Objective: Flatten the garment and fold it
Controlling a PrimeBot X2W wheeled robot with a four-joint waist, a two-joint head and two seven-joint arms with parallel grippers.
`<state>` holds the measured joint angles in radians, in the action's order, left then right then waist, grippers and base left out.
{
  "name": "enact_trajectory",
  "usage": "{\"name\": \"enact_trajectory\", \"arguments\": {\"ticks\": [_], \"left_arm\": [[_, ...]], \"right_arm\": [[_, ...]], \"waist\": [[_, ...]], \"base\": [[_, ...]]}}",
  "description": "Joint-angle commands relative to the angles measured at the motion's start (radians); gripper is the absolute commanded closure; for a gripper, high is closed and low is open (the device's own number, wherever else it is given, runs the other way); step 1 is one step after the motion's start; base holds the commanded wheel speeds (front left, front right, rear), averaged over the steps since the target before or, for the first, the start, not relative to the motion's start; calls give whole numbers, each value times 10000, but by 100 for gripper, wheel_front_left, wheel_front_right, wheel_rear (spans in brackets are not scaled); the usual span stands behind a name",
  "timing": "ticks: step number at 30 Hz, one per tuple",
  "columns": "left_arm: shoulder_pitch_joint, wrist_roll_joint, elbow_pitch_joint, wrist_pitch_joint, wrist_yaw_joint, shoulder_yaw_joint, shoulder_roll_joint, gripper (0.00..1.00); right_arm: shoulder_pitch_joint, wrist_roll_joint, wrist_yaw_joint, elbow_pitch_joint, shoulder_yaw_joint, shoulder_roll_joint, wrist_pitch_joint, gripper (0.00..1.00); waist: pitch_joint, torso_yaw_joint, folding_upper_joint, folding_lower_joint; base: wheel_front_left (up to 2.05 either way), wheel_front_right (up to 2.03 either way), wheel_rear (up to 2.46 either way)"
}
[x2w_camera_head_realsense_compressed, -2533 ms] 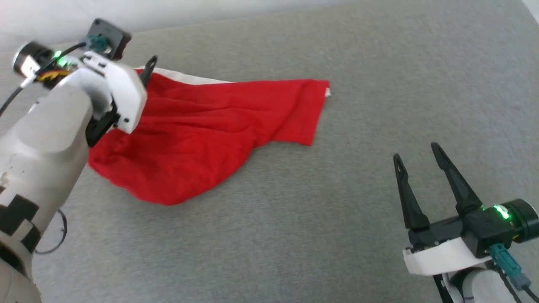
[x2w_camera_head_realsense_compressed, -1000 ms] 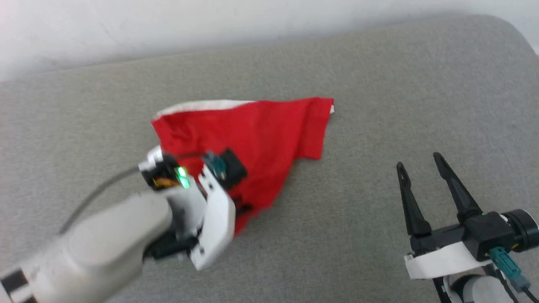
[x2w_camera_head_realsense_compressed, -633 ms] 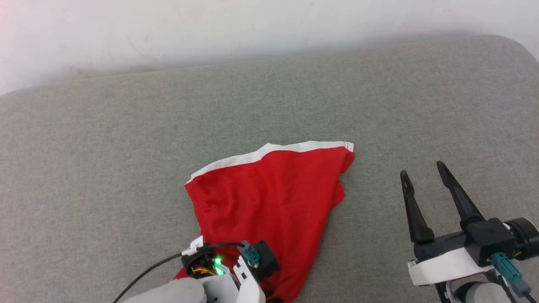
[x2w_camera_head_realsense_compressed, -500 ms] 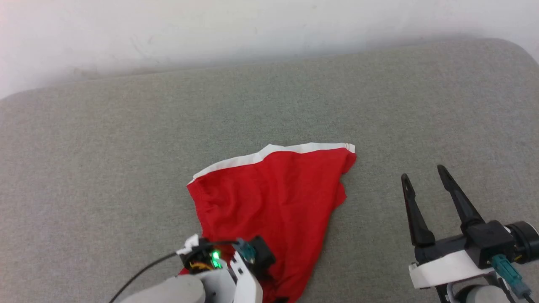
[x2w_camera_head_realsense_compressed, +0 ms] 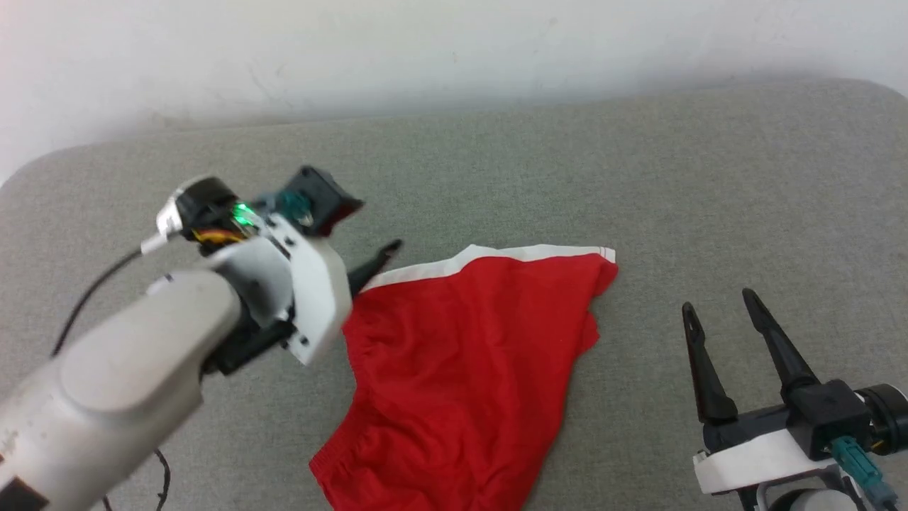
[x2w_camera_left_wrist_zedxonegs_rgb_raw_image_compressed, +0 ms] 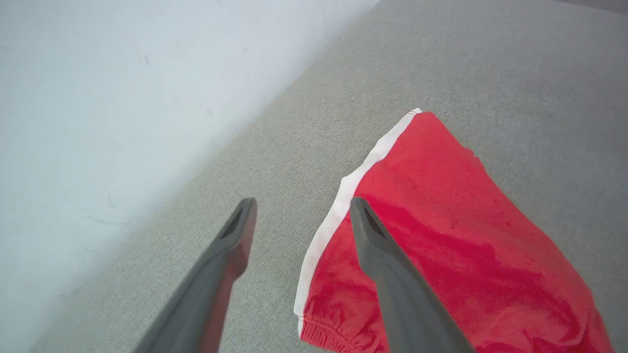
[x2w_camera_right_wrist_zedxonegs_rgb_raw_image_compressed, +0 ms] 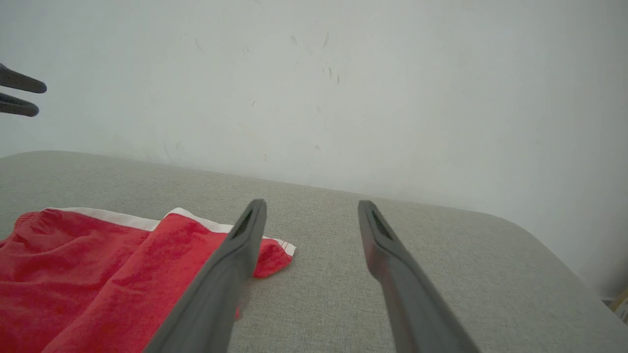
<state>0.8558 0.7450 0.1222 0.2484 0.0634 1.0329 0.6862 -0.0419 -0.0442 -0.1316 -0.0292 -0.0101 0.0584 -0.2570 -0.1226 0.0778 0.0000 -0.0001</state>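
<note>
Flattening stage. The garment (x2w_camera_head_realsense_compressed: 468, 369) lies rumpled on the grey cushion (x2w_camera_head_realsense_compressed: 638, 177). Your left gripper (x2w_camera_left_wrist_zedxonegs_rgb_raw_image_compressed: 301, 208) hovers over its white-banded edge, and your right gripper (x2w_camera_head_realsense_compressed: 718, 304) is nearby. Both are wide open and empty. Next, you likely pinch opposite corners and spread.

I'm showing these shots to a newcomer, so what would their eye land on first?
The bright red shorts with white trim stand out most, lying rumpled on the grey padded surface in the middle of the head view. Next comes the left gripper, open and empty, hovering above the left end of the shorts' white band. The right gripper sits open at the lower right, clear of the cloth.
</note>
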Motion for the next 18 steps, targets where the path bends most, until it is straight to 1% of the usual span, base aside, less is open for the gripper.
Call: {"name": "enact_trajectory", "arguments": {"ticks": [1,5,10,12,14,18], "left_arm": [[184,103,276,226,125,30,22,0],[656,908,1459,1431,474,245,-194,0],[1086,1532,2723,2809,639,890,-560,0],[1253,1480,3091,3246,660,1336,-665,0],[1459,1156,3317,3495,666,1872,-725,0],[1365,1080,3867,3867,670,2293,-843,0]], "right_arm": [[74,-46,9,4,-40,-23,-47,0],[212,-44,9,13,-90,-31,-47,0],[416,-40,9,46,-164,-41,-47,0],[512,-37,9,61,-196,-44,-47,0],[611,-36,9,67,-214,-47,-47,0],[783,-27,9,93,-285,-54,-47,0]], "waist": [[-64,16,0,1],[-269,110,0,1],[-613,335,0,1],[-765,436,0,1],[-915,534,0,1],[-1155,733,0,1]], "base": [[0,0,0],[0,0,0],[0,0,0],[0,0,0],[0,0,0],[0,0,0]]}}
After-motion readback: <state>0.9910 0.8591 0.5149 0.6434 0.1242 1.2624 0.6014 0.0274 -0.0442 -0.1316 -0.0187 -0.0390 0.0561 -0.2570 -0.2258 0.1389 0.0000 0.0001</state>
